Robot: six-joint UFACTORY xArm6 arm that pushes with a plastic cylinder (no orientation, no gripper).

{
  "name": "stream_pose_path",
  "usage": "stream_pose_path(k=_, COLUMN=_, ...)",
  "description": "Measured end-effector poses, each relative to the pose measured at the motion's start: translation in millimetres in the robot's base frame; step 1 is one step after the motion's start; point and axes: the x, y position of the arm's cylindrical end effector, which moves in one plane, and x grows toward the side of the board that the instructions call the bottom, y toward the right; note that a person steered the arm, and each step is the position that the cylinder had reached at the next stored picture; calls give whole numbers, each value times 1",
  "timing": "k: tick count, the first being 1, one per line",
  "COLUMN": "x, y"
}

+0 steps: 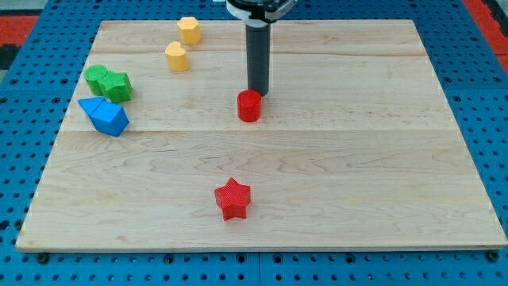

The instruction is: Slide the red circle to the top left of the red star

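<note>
The red circle [249, 105] is a short cylinder near the middle of the wooden board [357, 183]. The red star [232, 198] lies toward the view's bottom, almost straight below the circle and slightly to the left. My tip [258, 93] is at the end of the dark rod, just above and to the right of the red circle, touching or nearly touching its top-right edge.
Two yellow blocks [189, 30] [176, 56] sit at the view's top left. Two green blocks [109, 83] and two blue blocks [104, 116] lie at the left edge. A blue pegboard [484, 95] surrounds the board.
</note>
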Motion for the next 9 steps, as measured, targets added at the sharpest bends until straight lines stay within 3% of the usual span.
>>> stream_pose_path(k=2, x=95, y=-30)
stream_pose_path(k=4, x=60, y=-47)
stream_pose_path(k=5, x=100, y=-61)
stream_pose_path(k=9, x=97, y=-46)
